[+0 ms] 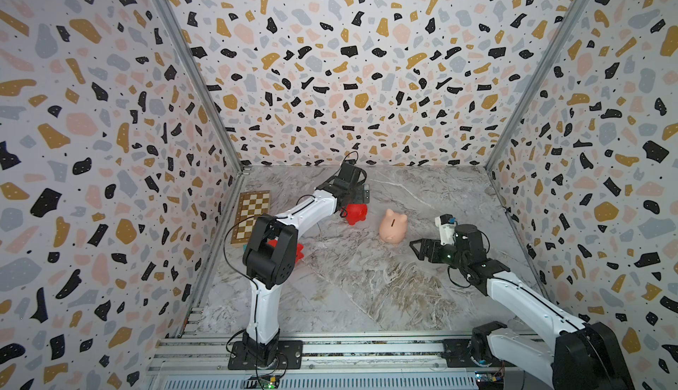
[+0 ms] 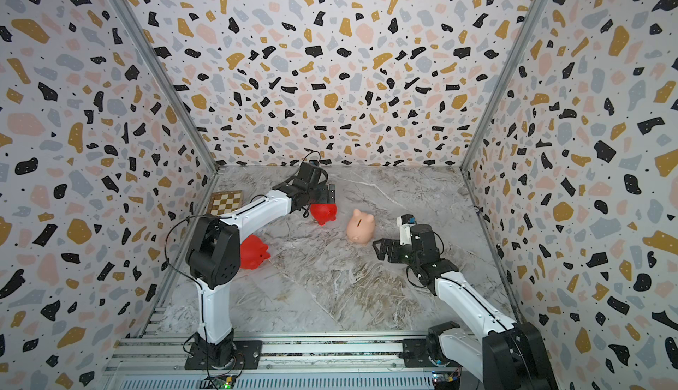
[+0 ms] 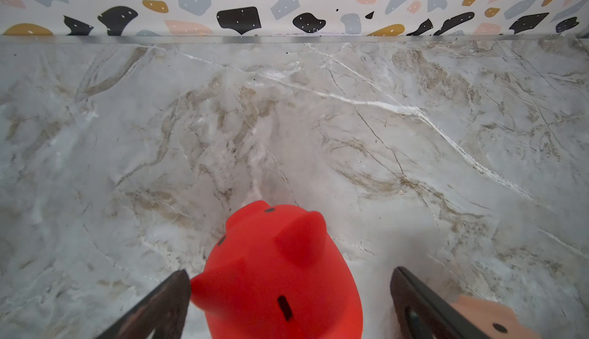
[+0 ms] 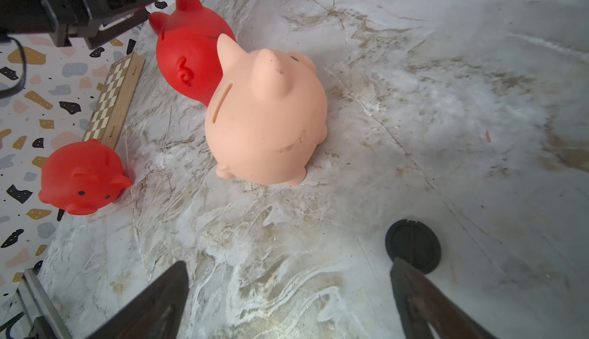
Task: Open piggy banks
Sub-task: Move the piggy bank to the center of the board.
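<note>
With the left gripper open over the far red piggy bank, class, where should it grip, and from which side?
Probably across the rounded flanks of the far red piggy bank, behind the ears, coming down from above: it stands upright, coin slot up, and the open left gripper is still above it.

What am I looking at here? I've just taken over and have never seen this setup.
Two robot arms with two-finger grippers. Two pictures look down from overhead; two come from wrist cameras. On the marble table: a far red piggy bank, a near red piggy bank, a peach piggy bank, a chessboard and a loose black plug. The left gripper stands open above the far red one; the right gripper is open near the plug. Nothing is held.
</note>
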`<state>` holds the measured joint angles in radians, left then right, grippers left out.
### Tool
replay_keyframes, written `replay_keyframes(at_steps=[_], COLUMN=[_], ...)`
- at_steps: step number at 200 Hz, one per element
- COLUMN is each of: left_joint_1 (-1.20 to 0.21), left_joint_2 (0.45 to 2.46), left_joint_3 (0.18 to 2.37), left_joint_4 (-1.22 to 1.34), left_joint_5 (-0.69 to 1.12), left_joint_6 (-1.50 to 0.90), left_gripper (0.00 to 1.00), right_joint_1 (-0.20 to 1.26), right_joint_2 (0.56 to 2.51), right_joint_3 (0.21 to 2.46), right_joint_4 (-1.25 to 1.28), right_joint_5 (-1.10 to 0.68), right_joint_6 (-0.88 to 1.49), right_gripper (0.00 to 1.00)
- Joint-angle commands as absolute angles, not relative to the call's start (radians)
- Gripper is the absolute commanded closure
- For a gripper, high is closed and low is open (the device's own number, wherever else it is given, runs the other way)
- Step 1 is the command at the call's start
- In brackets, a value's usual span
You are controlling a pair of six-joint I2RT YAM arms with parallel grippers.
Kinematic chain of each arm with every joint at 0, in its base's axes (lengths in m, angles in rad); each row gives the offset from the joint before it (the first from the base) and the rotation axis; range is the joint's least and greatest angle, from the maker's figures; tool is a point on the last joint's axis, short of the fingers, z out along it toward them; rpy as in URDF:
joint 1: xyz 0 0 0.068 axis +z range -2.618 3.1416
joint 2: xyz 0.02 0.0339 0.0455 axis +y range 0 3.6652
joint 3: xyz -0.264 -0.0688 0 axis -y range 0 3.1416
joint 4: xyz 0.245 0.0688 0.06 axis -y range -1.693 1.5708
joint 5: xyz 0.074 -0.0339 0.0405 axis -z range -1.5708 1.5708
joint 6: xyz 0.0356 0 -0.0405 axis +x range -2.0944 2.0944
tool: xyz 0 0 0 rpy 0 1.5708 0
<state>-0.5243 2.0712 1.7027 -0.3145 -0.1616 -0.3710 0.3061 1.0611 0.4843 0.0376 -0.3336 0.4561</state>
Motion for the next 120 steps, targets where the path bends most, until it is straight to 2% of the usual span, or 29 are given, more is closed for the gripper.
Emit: replay_keyframes(at_steps=[1, 27, 72, 120], left_joint_1=[-0.52, -0.52, -0.52, -0.536], left_joint_2=[2.129, 2.195, 2.222, 2.123], left_joint_3=[1.783, 1.847, 1.831, 1.674], left_joint_4=[-0.368, -0.41, -0.407, -0.38], left_joint_5=[-0.192, -0.128, -0.016, 0.05], left_joint_6=[-0.307, -0.269, -0.238, -0.217], left_gripper=[0.01, 0.01, 0.0, 0.08], right_joint_1=[0.311, 0.313, 0.313, 0.316], right_joint_2=[1.03, 1.027, 1.027, 1.021], right_joint_3=[0.47, 0.463, 0.463, 0.459], right_joint_4=[0.053, 0.06, 0.063, 0.071], right_joint_5=[-0.344, -0.343, -0.344, -0.344], right_joint_6=[0.458, 0.459, 0.462, 0.475], right_gripper=[0.0, 0.0, 0.0, 0.0])
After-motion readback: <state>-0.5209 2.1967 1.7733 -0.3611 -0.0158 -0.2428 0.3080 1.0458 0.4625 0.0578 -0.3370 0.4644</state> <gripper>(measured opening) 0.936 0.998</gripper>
